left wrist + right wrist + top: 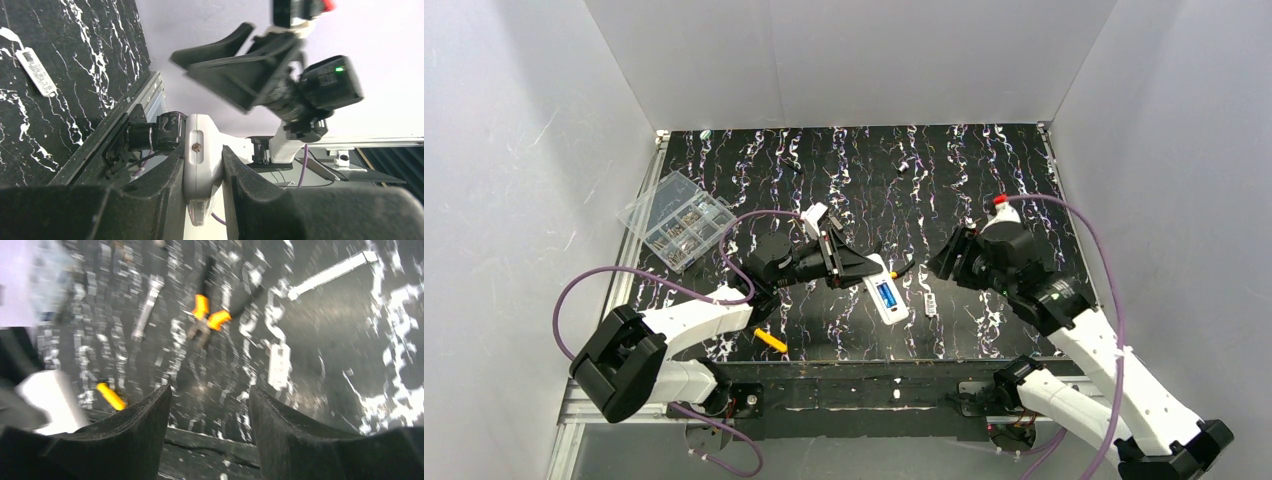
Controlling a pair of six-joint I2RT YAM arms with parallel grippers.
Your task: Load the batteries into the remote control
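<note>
My left gripper [867, 272] is shut on one end of the white remote control [887, 296], which slants down toward the table's front. A blue patch [886, 294], the batteries, shows in the remote's upward face. In the left wrist view the remote control [201, 155] stands edge-on, clamped between both fingers. My right gripper [945, 262] hovers just right of the remote, apart from it, open and empty. In its own view the right gripper [210, 396] has only tabletop between its fingers. The right gripper [235, 65] also looms large in the left wrist view.
A small white labelled piece [930, 304] lies on the black marbled table [984, 180] right of the remote. Orange-handled pliers [207, 317] and a metal tool [147, 302] lie beyond. A yellow item [771, 341] is near the front edge, a clear compartment box [678, 219] at the left.
</note>
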